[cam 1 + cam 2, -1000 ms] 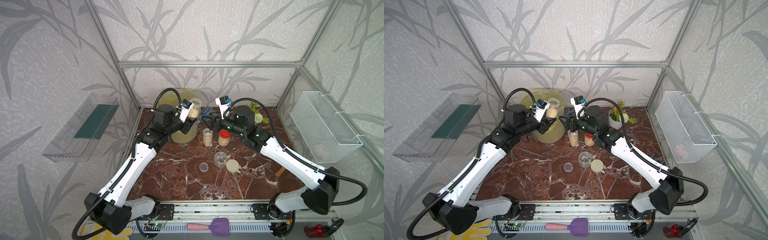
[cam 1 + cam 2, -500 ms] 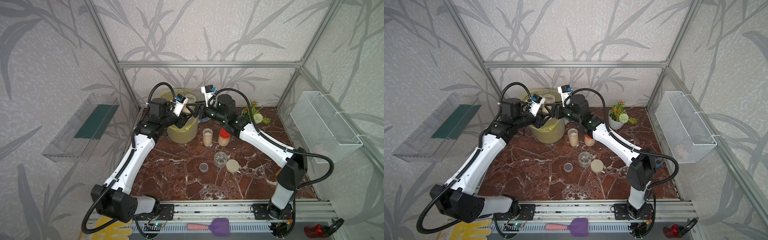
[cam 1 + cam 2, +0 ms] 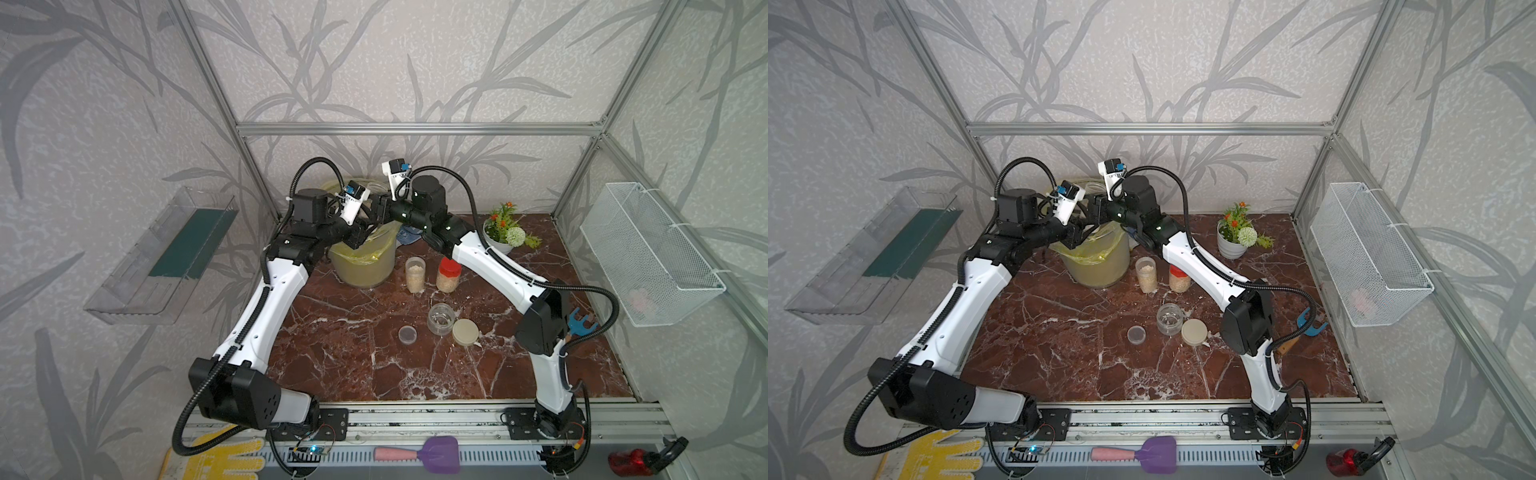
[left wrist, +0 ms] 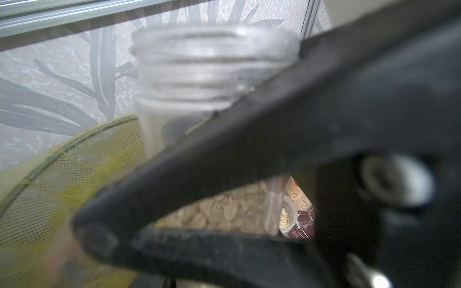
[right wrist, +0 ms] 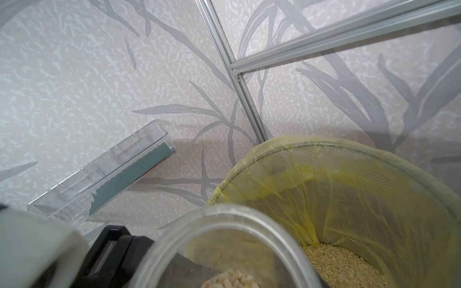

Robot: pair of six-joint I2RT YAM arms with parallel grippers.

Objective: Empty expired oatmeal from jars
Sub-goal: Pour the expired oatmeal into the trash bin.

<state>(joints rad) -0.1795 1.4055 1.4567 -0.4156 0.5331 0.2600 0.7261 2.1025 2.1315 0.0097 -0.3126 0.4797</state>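
While both arms meet over the far-left part of the worktop [image 3: 332, 340], which jar is in play, and where is it? (listener)

One slim clear jar [image 4: 212, 62], lid off, threaded neck bare. It hangs just above the bucket [image 3: 365, 266] with the yellow liner. The left tool [image 3: 360, 235] has it clamped, with two black fingers [image 4: 249, 139] closed across the body below the neck. Oatmeal [image 4: 224, 212] shows through its wall, and more lies in the bottom of the bucket. How far the jar is tipped, I cannot tell. (describer)

And the right tool? (listener)

The right tool [image 3: 379, 207] sits close beside the jar's mouth, also over the bucket. Whether it is open or closed, I cannot tell. (describer)

How would the jar handle? (listener)

My judgement is that it is light and stiff, with smooth walls that could slip or twist in a pinch grip. The body below the threads is the place to hold, since that leaves the mouth free. The flakes look dry and loose, so they should pour readily, though some may cling inside or scatter past the rim. (describer)

What else stands nearby? (listener)

Right of the bucket stand an open slim jar [image 3: 414, 274] and a red-capped jar [image 3: 448, 272], both holding oatmeal. Nearer, a squat open jar [image 3: 441, 319], almost empty, sits between a clear lid [image 3: 407, 333] and a beige lid [image 3: 465, 332]. (describer)
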